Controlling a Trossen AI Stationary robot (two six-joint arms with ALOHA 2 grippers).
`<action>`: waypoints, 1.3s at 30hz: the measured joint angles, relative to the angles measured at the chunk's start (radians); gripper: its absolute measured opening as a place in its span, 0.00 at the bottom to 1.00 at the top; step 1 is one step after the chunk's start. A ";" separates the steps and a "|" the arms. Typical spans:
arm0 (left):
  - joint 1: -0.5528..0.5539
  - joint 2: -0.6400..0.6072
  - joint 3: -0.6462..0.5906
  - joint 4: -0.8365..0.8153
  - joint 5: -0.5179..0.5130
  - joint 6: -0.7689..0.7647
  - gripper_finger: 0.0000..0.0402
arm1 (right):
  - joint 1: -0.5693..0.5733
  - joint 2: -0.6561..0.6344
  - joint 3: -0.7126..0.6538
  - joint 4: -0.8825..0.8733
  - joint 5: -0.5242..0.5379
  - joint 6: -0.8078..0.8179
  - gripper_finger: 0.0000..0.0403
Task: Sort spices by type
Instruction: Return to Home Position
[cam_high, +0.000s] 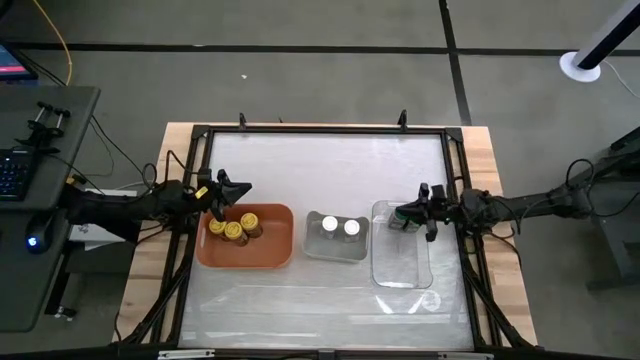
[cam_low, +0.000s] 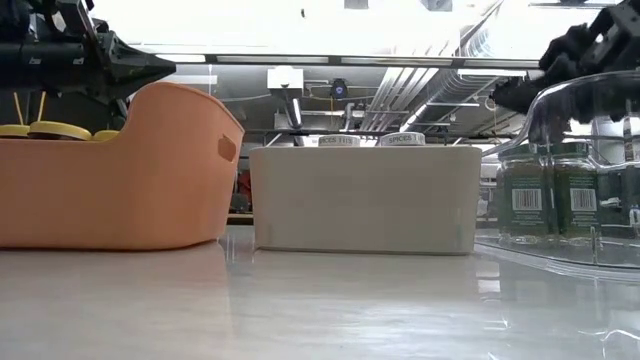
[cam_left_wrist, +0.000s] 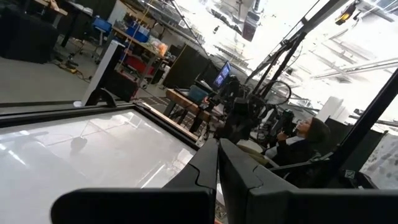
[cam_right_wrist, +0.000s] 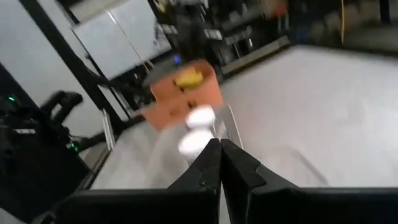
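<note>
Several yellow-lidded spice jars (cam_high: 232, 230) stand in the orange tray (cam_high: 280, 252); their lids show in the low view (cam_low: 58, 130). Two white-lidded jars (cam_high: 340, 226) stand in the grey tray (cam_high: 312, 250). Two green-labelled jars (cam_low: 552, 196) stand at the far end of the clear tray (cam_high: 402, 272). My left gripper (cam_high: 228, 190) is shut and empty, raised over the orange tray's far left corner. My right gripper (cam_high: 400, 214) is shut and empty, raised over the clear tray's far end, above the green jars.
The three trays stand side by side across the table's middle: orange on the left, grey in the centre, clear on the right. A dark frame (cam_high: 320, 130) runs around the table. White table surface lies bare on the far side and on the near side of the trays.
</note>
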 joint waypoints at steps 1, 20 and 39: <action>0.000 0.000 0.000 0.000 0.000 0.000 0.00 | 0.000 0.001 -0.002 -0.028 0.000 0.020 0.00; 0.000 0.000 0.000 0.000 0.000 0.000 0.00 | 0.000 0.003 0.003 -0.191 0.001 -0.065 0.00; 0.000 0.000 0.000 0.000 0.000 0.000 0.00 | 0.000 0.003 0.003 -0.191 0.001 -0.065 0.00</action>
